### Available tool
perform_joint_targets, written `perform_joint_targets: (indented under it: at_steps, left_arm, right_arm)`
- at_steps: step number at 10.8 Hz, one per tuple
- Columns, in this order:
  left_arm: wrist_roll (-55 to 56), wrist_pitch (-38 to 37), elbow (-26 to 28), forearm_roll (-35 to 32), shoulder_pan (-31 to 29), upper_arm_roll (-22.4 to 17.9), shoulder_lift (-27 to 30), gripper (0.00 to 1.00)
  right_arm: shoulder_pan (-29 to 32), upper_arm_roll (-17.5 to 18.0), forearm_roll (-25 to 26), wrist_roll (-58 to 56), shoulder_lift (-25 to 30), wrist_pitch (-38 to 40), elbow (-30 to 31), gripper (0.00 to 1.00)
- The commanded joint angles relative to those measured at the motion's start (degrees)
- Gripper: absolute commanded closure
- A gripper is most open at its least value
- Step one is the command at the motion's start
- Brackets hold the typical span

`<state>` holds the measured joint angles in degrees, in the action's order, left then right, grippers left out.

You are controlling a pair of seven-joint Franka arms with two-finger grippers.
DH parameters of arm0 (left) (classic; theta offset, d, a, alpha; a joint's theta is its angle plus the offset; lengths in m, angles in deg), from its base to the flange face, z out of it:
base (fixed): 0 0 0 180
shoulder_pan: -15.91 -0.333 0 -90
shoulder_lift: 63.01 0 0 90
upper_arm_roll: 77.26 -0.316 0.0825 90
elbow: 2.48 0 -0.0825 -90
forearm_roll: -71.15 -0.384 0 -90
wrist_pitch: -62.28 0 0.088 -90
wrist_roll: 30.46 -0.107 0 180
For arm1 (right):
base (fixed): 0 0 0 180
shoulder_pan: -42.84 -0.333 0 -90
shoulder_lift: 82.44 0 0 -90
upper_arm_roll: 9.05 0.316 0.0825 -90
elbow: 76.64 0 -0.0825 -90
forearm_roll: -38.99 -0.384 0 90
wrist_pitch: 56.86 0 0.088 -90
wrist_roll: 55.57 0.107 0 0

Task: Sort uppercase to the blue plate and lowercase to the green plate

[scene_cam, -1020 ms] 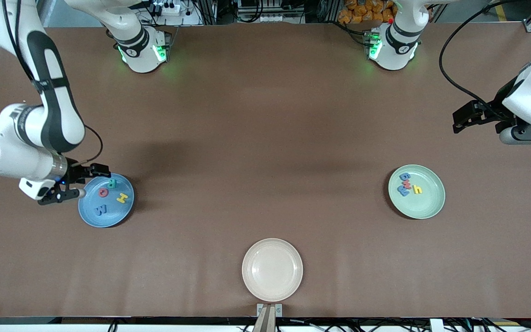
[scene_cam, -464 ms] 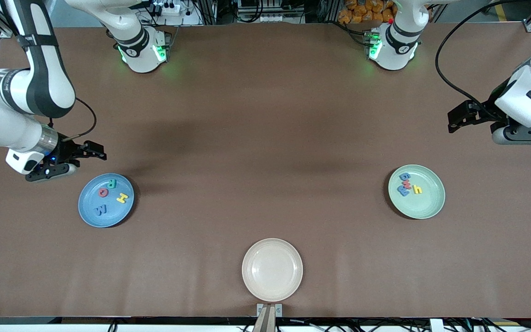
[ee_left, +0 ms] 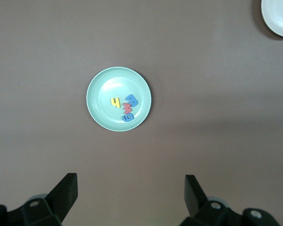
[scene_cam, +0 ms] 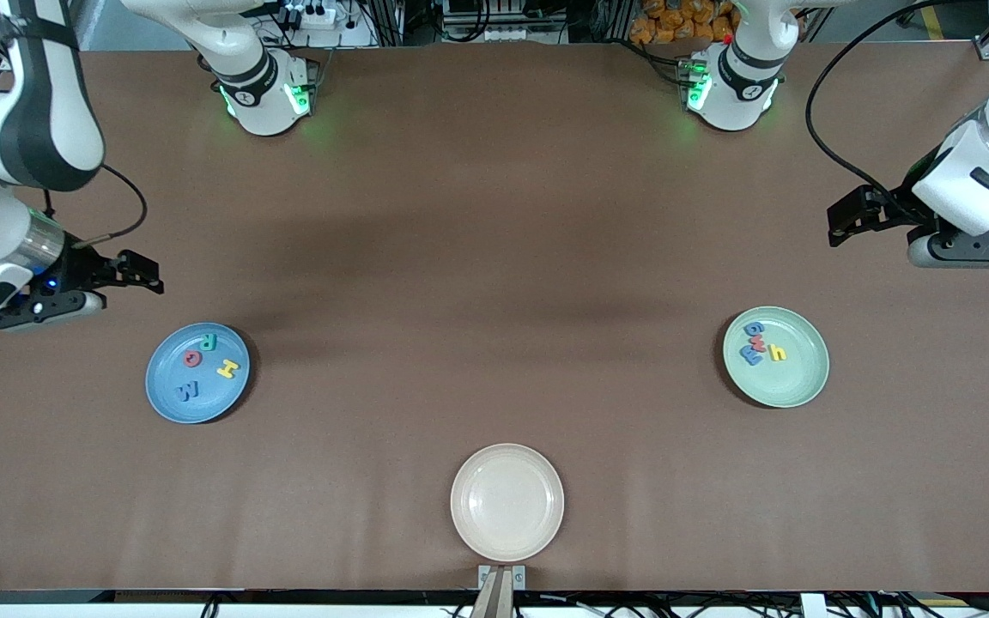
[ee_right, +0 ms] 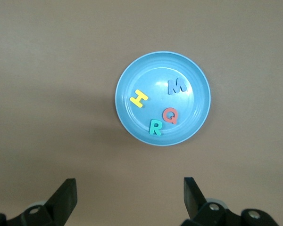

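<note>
The right gripper (scene_cam: 74, 292) hung empty with its jaws spread wide, over bare table just off the blue plate (scene_cam: 197, 372), toward the right arm's end. The left gripper (scene_cam: 907, 230) was likewise wide open and held nothing, over bare table near the green plate (scene_cam: 776, 356) and toward the left arm's end.

In the blue plate lay all four capitals: the H (scene_cam: 227, 370), the M (scene_cam: 189, 391), the Q (scene_cam: 193, 359) and the R (scene_cam: 210, 342), each apart from the others. In the green plate lay the four small letters: the h (scene_cam: 777, 352) on its own, with the g (scene_cam: 755, 328), the w (scene_cam: 757, 342) and the m (scene_cam: 750, 355) crowded in a row beside it, touching or nearly so. A cream plate (scene_cam: 507, 502), nearer the camera than the blue plate and toward the table's middle, held nothing.

By the look of it the sorting was finished: no letter lay loose on the table, and neither arm had anything left to fetch.

Both grippers' fingertips showed in their wrist views. Whether the three crowded letters overlapped could not be told.
</note>
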<state>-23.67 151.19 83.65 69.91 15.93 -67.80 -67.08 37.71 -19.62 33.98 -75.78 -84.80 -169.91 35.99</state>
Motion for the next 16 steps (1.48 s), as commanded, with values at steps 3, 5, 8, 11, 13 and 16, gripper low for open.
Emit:
perform_joint_targets:
  at_steps: [3, 5, 8, 11, 13, 16]
  left_arm:
    - [0.24, -0.05, 0.35, 1.15, -0.29, -0.06, 0.29, 0.0]
    - [0.24, -0.05, 0.26, 1.15, -0.38, -0.06, 0.21, 0.0]
    - [-0.11, -0.05, 0.26, 1.07, -0.38, -0.06, 0.21, 0.0]
    - [-0.11, -0.05, 0.26, 1.07, -0.29, -0.06, 0.03, 0.0]
    - [-0.81, -0.05, 0.17, 0.72, -0.46, -0.06, -0.23, 0.0]
    - [-0.73, -0.05, -0.09, 0.54, -0.73, -0.67, -0.15, 0.0]
  right_arm:
    - [1.18, 0.72, 1.32, 1.15, 0.42, 6.42, -6.88, 0.0]
    - [1.7, 0.46, 1.4, 1.23, 1.04, 7.92, -9.69, 0.0]
    - [4.07, 0.19, 1.23, 1.32, 2.97, 9.6, -13.3, 0.0]
    - [4.17, 0.02, 1.23, 1.41, 4.99, 13.54, -17.07, 0.0]
    - [4.78, 0.98, 1.14, 3.51, 4.73, 16.01, -19.19, 0.0]
    - [7.59, 4.85, 1.32, 7.46, 4.73, 17.5, -20.51, 0.0]
